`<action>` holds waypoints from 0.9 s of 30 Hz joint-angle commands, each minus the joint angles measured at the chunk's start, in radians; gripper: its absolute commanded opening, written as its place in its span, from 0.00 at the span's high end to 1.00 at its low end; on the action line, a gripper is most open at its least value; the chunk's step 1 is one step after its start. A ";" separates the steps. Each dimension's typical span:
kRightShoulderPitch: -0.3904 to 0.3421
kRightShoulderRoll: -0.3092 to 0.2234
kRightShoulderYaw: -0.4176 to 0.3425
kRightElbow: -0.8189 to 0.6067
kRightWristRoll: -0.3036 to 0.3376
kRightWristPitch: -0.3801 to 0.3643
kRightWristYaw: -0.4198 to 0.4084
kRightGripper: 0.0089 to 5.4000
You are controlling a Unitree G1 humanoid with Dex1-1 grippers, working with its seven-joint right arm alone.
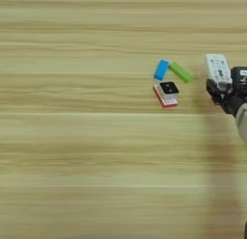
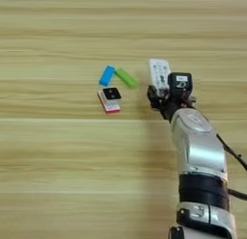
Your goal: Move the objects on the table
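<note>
Objects are grouped in the upper right part of the frame on the table (image 2: 58, 175), a wide tan wooden surface with horizontal grain. A blue bar (image 2: 107, 75) and a green bar (image 2: 126, 77) are seen side by side, their upper ends close together, forming a small inverted V. Just below them a white square piece with black top (image 2: 112, 96) is stacked on a red-edged flat white piece (image 2: 107, 107), whose red edge shows at the left and bottom. To the right, a slim white remote control (image 2: 159, 73) is held above the table, pointing up the frame. The right gripper (image 2: 166, 91) is placed at the near end of the remote, a black finger on either side of it; it is gripped. The silver forearm (image 2: 198, 146) enters from the lower right.
</note>
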 commanded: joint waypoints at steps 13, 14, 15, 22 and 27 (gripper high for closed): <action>-0.013 0.050 0.065 -0.317 0.054 0.086 0.031 0.46; -0.011 0.054 0.070 -0.328 0.057 0.089 0.033 0.46; -0.009 0.058 0.076 -0.338 0.059 0.092 0.036 0.46; 0.008 0.072 0.125 -0.383 0.059 0.109 0.062 0.46; 0.016 0.082 0.159 -0.409 0.061 0.122 0.077 0.46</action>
